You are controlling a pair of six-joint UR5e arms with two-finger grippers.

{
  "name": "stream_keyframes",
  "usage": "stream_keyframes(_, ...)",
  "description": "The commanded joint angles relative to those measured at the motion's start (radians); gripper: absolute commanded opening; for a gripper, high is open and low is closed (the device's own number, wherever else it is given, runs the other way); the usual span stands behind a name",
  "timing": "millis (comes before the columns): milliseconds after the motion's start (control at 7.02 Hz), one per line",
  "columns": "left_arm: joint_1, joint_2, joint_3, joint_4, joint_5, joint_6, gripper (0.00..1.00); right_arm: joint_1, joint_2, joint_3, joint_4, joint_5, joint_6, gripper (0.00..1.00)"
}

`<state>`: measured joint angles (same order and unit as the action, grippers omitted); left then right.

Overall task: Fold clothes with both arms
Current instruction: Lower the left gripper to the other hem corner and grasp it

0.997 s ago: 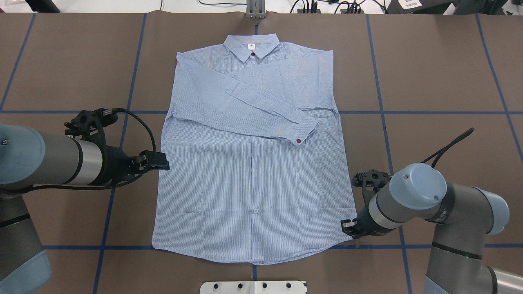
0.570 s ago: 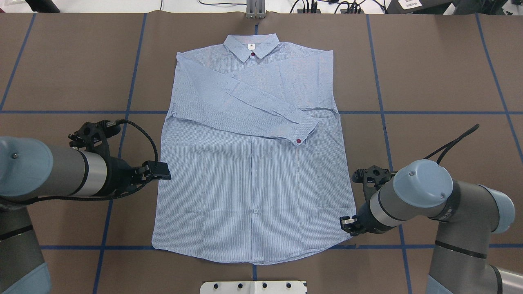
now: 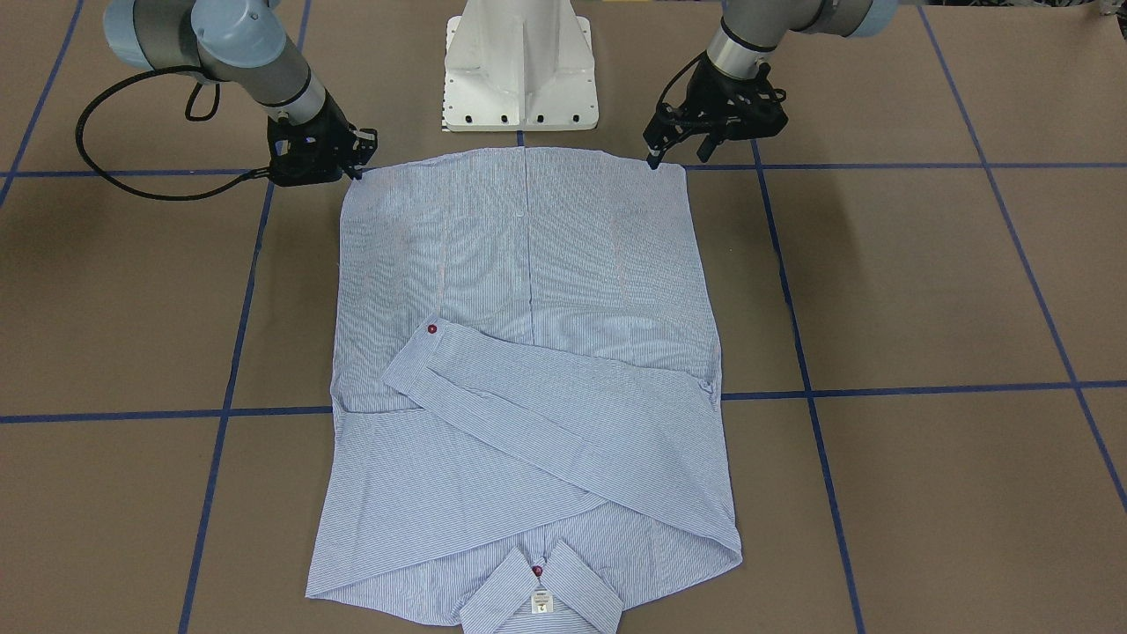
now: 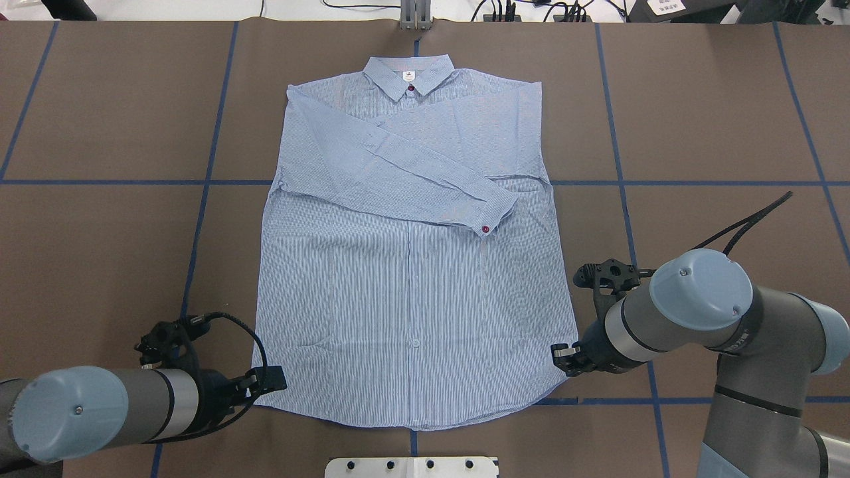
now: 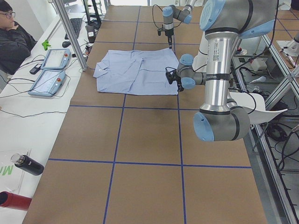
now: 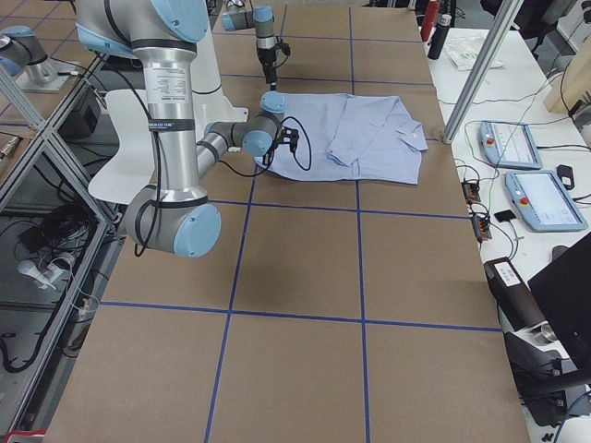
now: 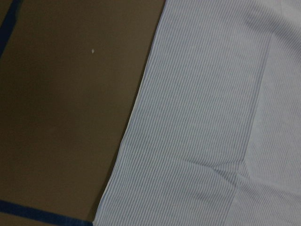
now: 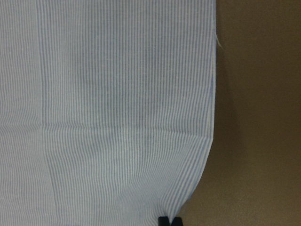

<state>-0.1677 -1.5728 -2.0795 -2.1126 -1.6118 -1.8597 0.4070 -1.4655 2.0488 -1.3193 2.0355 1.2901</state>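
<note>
The light blue striped shirt [image 4: 412, 285] lies flat on the brown table, collar [image 4: 408, 73] away from me and both sleeves crossed over the chest. My left gripper [image 4: 269, 384] hangs low at the hem's left corner and looks open in the front-facing view [image 3: 656, 158]. The left wrist view shows only the shirt's side edge [image 7: 141, 108] and no fingers. My right gripper [image 4: 561, 358] is at the hem's right corner. Its fingertips [image 8: 169, 221] are pressed together on the cloth edge, where the fabric [image 8: 117, 94] puckers.
The white pedestal base [image 3: 519, 62] stands just behind the hem. Blue tape lines [image 4: 624, 182] grid the table. A metal post [image 4: 415, 16] is at the far edge past the collar. A side bench holds teach pendants [image 5: 51, 70], and a seated person [image 5: 14, 37] is beside it.
My left arm has travelled back along the shirt's left edge, from mid-body down to the hem corner. The right gripper has stayed at the right hem corner, shifting only slightly.
</note>
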Motion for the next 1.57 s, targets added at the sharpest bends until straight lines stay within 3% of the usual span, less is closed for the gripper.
stream_keyframes(0,0.028,0.011,0.055,-0.063,0.021,-0.021,0.97,0.003,0.001,0.005,0.0,0.0,0.0,0.0)
stream_keyframes(285,0.027,0.019,0.056,-0.052,0.018,-0.01,0.93,0.004,0.002,0.007,0.0,0.0,0.0,0.0)
stream_keyframes(570,0.027,0.011,0.053,0.038,0.019,-0.007,0.83,0.004,0.002,0.007,0.0,0.0,0.0,0.0)
stream_keyframes(855,0.025,-0.004,0.045,0.118,0.019,0.049,0.81,0.003,0.002,0.005,0.0,0.0,0.0,0.0)
stream_keyframes(1425,0.027,-0.015,0.042,0.128,0.018,0.06,0.71,0.006,-0.003,0.004,0.0,0.0,0.0,0.0)
